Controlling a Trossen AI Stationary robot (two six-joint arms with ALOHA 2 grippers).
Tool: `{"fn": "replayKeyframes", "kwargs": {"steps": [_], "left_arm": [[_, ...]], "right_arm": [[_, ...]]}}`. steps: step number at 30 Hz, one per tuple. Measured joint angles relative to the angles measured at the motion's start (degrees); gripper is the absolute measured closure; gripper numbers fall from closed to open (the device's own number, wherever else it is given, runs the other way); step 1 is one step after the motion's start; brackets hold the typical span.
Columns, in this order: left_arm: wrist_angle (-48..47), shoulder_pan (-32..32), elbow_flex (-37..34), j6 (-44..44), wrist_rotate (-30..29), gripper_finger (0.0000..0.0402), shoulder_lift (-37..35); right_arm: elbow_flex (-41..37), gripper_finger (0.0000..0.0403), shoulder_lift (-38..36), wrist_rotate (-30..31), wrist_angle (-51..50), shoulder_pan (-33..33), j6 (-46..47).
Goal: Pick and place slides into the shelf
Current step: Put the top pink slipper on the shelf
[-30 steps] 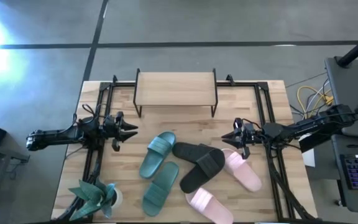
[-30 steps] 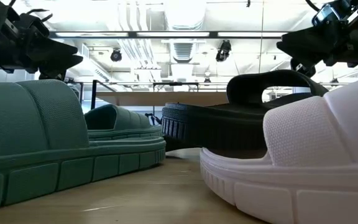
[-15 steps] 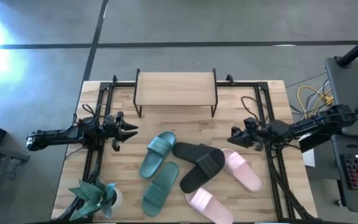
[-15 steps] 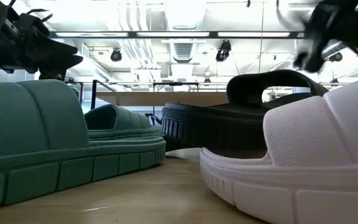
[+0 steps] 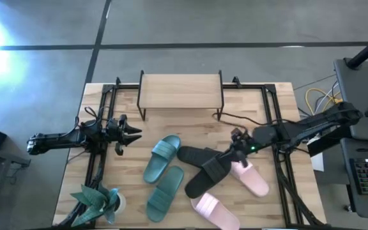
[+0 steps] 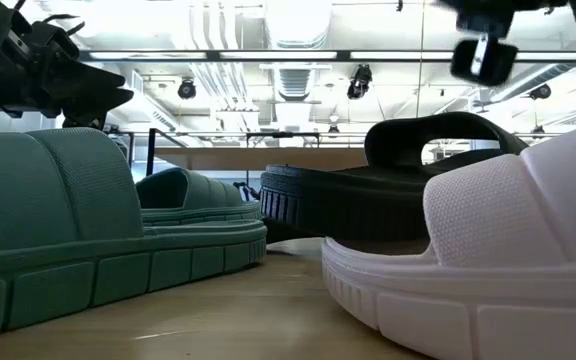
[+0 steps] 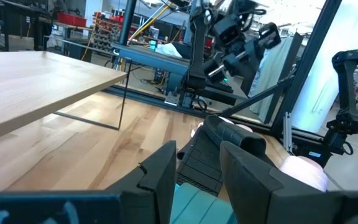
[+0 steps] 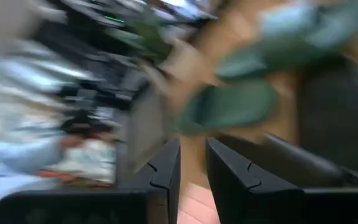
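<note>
From above we see the shelf [image 5: 181,92] standing at the far edge of the table [image 5: 267,191], its plank top bare, and all six slides lying on the tabletop in front of it. The teal-green pair [image 5: 162,158] sits left of centre, one slide angled toward the shelf and the other just nearer the front edge. The black pair [image 5: 204,167] is crossed in the middle, one slide lying over the other. The light pink pair [image 5: 251,179] lies to the right, one slide touching the black ones and the other near the front edge. The right gripper [image 5: 235,153] reaches in from the right and hovers over the spot where the black slides meet the pink one; in its wrist view we see its two fingers [image 8: 160,177] parted by a narrow gap with nothing between them. The left gripper [image 5: 131,134] waits at the left side, well apart from the teal-green slides, its fingers [image 7: 160,177] likewise slightly apart and holding nothing. A potted plant [image 5: 98,201] stands at the front left corner
</note>
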Motion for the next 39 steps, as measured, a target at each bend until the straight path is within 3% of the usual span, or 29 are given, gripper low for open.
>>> {"fn": "replayKeyframes", "kwargs": {"steps": [4,8,19,23,29,36,39], "left_arm": [[0.02,-0.02,0.0,0.0,0.02,0.0291,-0.07],[0.05,0.0,0.0,-0.01,0.01,0.0291,0.01],[0.61,0.0,0.0,-0.59,0.02,0.0291,-0.11],[0.77,-0.02,0.0,-7.95,0.02,0.0291,-0.11],[0.8,-0.02,0.0,-16.89,0.02,0.0291,-0.07],[0.83,0.0,0.0,-27.72,0.11,0.0291,0.0],[0.81,0.0,0.0,-28.57,0.13,0.0291,-0.02]], "right_arm": [[8.98,0.0335,5.58,3.79,-14.14,2.71,3.95],[16.58,0.0335,11.44,5.06,-19.89,5.3,6.19],[36.09,0.0335,26.87,0.99,-42.92,10.92,12.57],[41.27,0.0335,32.57,0.97,-51.18,14.07,16.87],[45.83,0.0335,40.96,0.95,-52.68,17.1,22.97],[50.7,0.0335,48.84,0.3,-52.74,17.4,21.66],[52.0,0.0335,50.18,0.38,-52.47,17.1,21.41]]}}
